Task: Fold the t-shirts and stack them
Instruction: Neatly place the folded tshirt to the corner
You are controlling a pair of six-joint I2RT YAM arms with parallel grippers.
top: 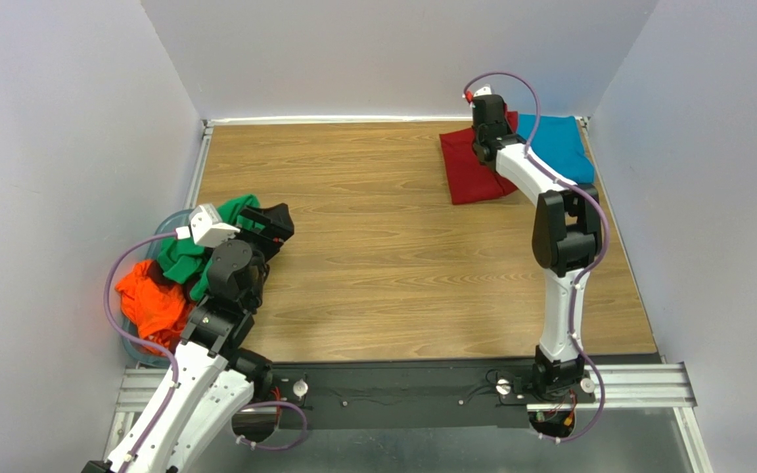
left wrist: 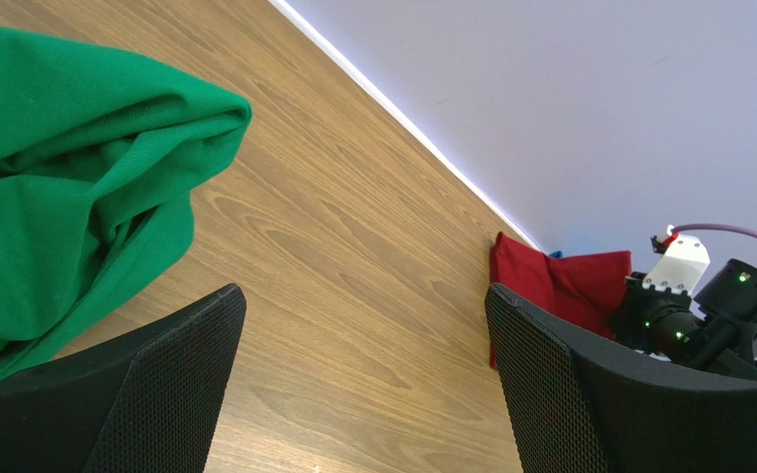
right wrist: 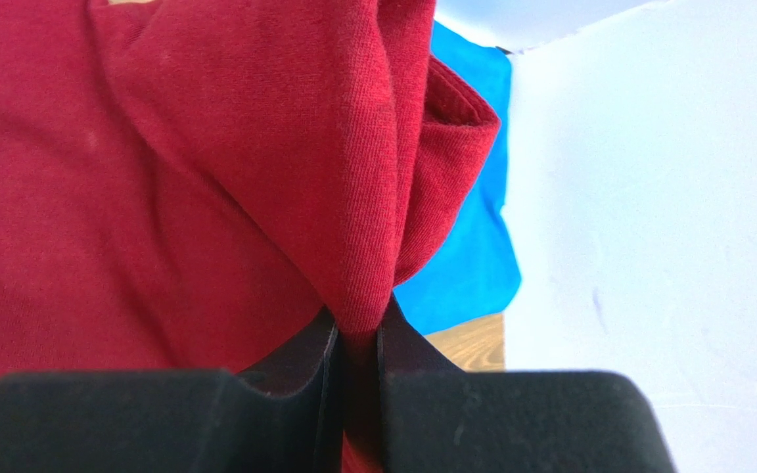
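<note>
Dark red t-shirt [right wrist: 155,177], fold pinched in right pincer [right wrist: 358,335]; teal-blue t-shirt [right wrist: 466,236] just beside

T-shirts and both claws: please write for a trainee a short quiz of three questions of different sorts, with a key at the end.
1. True or false: the right claw is shut on a fold of the dark red shirt.
2. Where does the teal-blue shirt lie? A: in the far right corner, against the dark red shirt. B: beside the left arm's base. C: alone in the middle of the wood.
3. Fill in: the left claw, next to the green shirt, is ____ and has nothing between its fingers.

Key: 1 true; 2 A; 3 open.
</note>
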